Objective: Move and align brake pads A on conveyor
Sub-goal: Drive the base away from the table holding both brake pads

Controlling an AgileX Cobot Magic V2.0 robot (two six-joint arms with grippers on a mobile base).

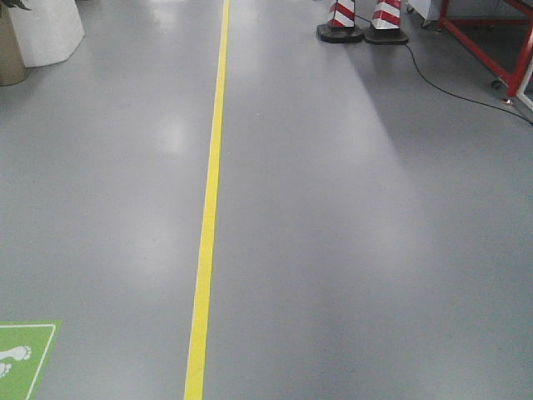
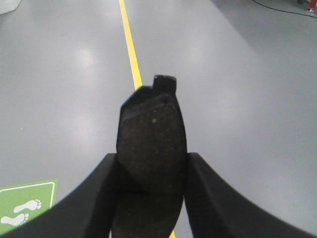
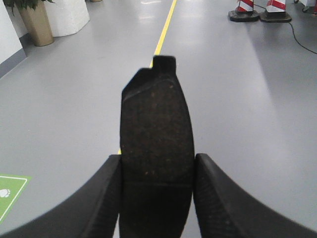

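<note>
left pincer: we see the left pincer (image 2: 152, 158) clamped on a brake pad, its two black fingers (image 2: 89, 198) pressing the pad's long edges, with no more gap between them than the pad's width.
left pad: the left pad (image 2: 151, 129) sticks out forward from the grip, speckled friction face toward the wrist camera and tabbed end farthest away.
right pincer: the right pincer (image 3: 158, 158) has closed the same way on a second pad, one finger on each long edge.
right pad: the right pad (image 3: 156, 114) points forward too, tab outermost and dark face toward the lens.
why held so: we judge that pinching across the narrow width leaves each long axis free, so a pad can be laid down and squared up without regripping; the matching poses suit an aligned pair.
conveyor: not in any view, so we cannot say where it lies from here; no table shows either.
surroundings: below both pads is only the grey floor (image 1: 350, 217), with a yellow line (image 1: 208, 208), striped cones (image 1: 340, 21), a green footprint sign (image 1: 21, 354) and a planter (image 3: 34, 22).
stage: we take this as the carry, with two pads in hand and nothing placed yet.
risk: the pads hang over bare floor on edge friction alone, so a jolt could let one slip.
</note>
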